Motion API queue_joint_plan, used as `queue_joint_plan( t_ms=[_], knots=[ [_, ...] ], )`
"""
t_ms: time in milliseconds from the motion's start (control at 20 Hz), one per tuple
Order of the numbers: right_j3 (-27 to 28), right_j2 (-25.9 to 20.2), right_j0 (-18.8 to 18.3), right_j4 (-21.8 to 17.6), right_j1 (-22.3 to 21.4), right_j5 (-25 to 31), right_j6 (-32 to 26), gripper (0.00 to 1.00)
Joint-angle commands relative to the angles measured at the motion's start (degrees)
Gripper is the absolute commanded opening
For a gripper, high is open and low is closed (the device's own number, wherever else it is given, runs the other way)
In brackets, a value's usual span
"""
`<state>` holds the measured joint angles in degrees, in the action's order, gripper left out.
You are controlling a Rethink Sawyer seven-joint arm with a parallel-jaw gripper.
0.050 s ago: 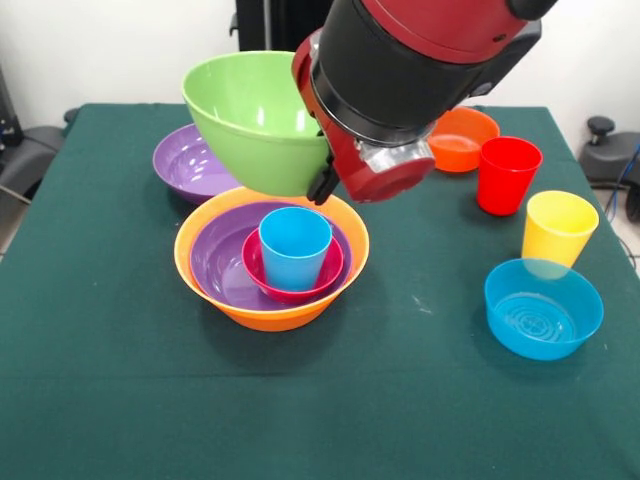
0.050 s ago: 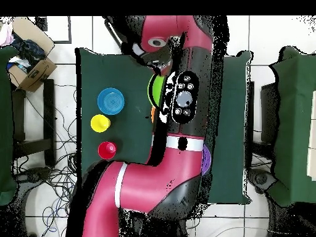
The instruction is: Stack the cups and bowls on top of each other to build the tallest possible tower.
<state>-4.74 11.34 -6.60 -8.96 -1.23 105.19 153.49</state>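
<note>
Going left to right in the front view, a large glossy purple plastic bowl (image 1: 185, 165) is sitting alone on the green-covered desk (image 1: 100, 380), just behind the tower. The tower (image 1: 271, 262) is resting left of centre: a large orange bowl at the base, a second purple bowl nested in it, a small pink-red bowl (image 1: 292, 278) inside that, and a blue tapered plastic cup (image 1: 294, 247) standing upright in the middle.

Above the tower's rear-left edge, the medium lime green plastic bowl (image 1: 256, 122) is hanging in the air, tilted with its opening facing up and toward the camera. The hand (image 1: 324, 182) is gripping it at its right rim; the fingers are largely hidden behind the bowl wall, but they appear to be clamped on that rim.

To do this step well, the bowl probably needs centring over the blue cup and levelling before lowering, since an off-centre release could tip the cup or let the bowl slide off.

The red and black arm (image 1: 420, 60) is reaching down from above, its wrist angled to the left. Further right, a small orange bowl (image 1: 462, 138), a red cup (image 1: 507, 174), a yellow cup (image 1: 558, 227) and a small blue bowl (image 1: 543, 307) are waiting, apart from the tower.
</note>
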Motion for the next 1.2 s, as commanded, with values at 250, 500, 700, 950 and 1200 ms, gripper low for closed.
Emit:
queue_joint_plan(
  t_ms=[250, 500, 700, 950, 1200],
  knots=[
    [-1.83, -2.27, 1.6, 3.63, 1.66, 0.32, -8.82, 0.0],
    [-1.78, -1.42, 1.49, 4.68, 2.29, -0.8, -8.93, 0.0],
    [-1.2, -0.55, 1.41, 5.48, 3.07, -1.22, -8.86, 0.0],
    [-0.01, 1.5, 1.28, 6.44, 3.71, -0.73, -9.27, 0.0],
    [0.48, 3.31, 1.09, 7.5, 4.02, -0.71, -9.65, 0.0]
  ],
)
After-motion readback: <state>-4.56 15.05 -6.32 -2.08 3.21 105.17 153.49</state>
